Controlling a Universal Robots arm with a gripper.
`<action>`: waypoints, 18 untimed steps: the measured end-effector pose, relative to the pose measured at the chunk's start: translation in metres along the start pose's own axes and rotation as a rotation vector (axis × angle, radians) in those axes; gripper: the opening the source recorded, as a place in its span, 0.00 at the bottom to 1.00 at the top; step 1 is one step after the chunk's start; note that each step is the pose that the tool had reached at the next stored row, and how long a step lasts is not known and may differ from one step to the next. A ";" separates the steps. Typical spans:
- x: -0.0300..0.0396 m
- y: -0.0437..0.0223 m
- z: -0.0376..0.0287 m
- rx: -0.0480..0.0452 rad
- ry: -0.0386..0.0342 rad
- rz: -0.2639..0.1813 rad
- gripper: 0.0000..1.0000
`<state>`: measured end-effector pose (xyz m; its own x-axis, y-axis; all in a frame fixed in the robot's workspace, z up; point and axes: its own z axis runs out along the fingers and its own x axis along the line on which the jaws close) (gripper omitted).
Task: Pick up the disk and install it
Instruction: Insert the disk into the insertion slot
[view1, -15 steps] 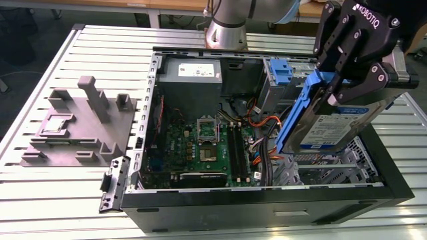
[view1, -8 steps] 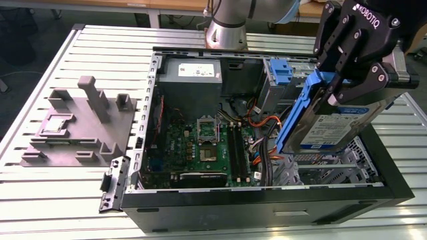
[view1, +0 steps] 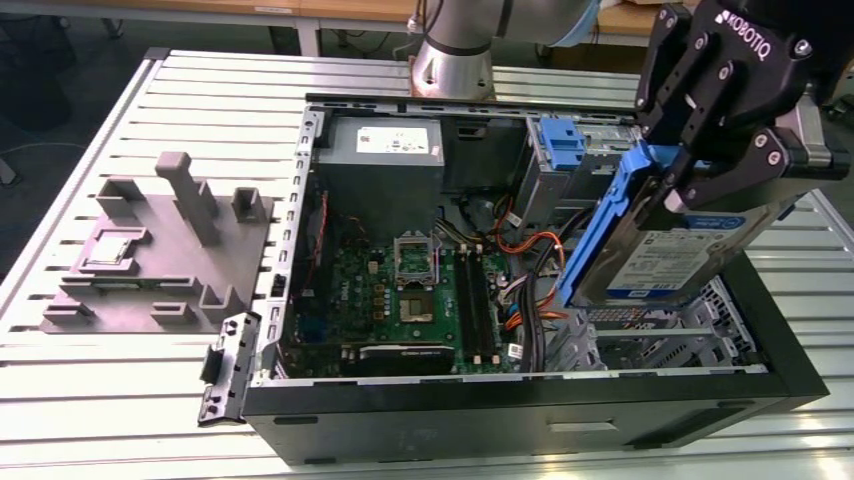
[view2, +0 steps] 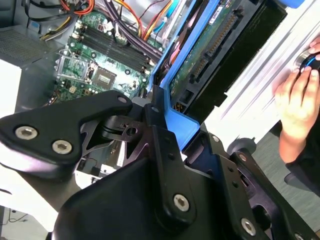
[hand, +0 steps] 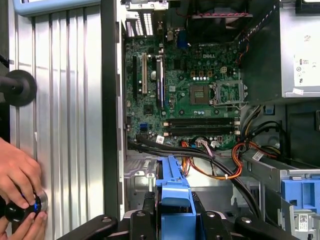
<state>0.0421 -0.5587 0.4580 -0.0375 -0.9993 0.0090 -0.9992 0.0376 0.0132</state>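
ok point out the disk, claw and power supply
disk (view1: 667, 258): exterior view, on its white label
claw (view1: 707, 182): exterior view, midway between the fingertips clamping the disk
power supply (view1: 398, 140): exterior view, on its white label

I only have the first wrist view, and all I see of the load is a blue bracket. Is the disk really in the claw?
Observer: Yes. In the exterior view the claw is shut on the disk, gripping it near its upper end.
Operator: Is it hanging level?
Observer: No. It is steeply tilted with its white label facing the exterior camera. Its lower end is over the inside of the computer case, at the exterior view's right.
Operator: What is under it?
Observer: The metal drive cage is under the disk's lower end. I cannot tell whether they touch.
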 end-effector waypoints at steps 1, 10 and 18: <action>-0.0001 -0.0019 0.0003 0.0000 0.0000 0.000 0.36; -0.0008 -0.0201 0.0070 0.0000 0.0000 0.000 0.36; -0.0011 -0.0275 0.0166 0.0000 0.0003 -0.001 0.36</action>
<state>0.0694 -0.5587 0.4410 -0.0370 -0.9993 0.0093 -0.9992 0.0371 0.0132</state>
